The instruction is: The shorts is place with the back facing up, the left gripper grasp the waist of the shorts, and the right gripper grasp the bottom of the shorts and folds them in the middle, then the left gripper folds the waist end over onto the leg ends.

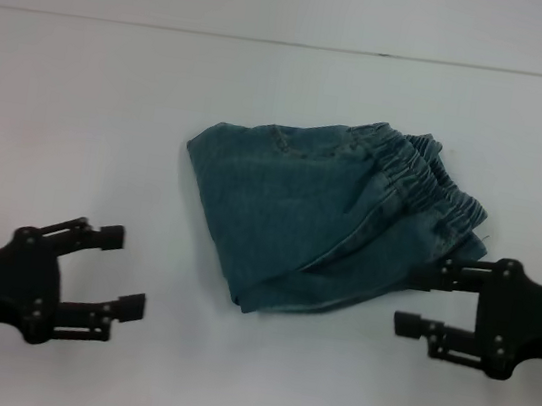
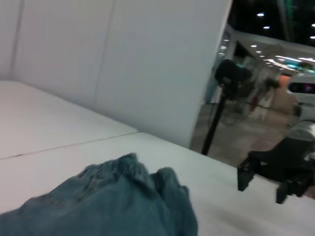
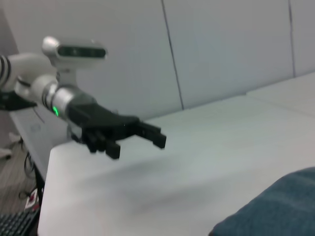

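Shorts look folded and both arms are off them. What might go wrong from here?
1. The shorts lie folded unevenly, with layered edges fanning out at the near side; they may slump open.
2. The right tool, open, sits close to the ruffled waist end; a careless move might snag and drag it.
3. The left tool is open and well clear, so little risk there.

faded blue-green shorts (image 1: 319,220), white table (image 1: 83,106)

Overhead head view; low opposing wrist views
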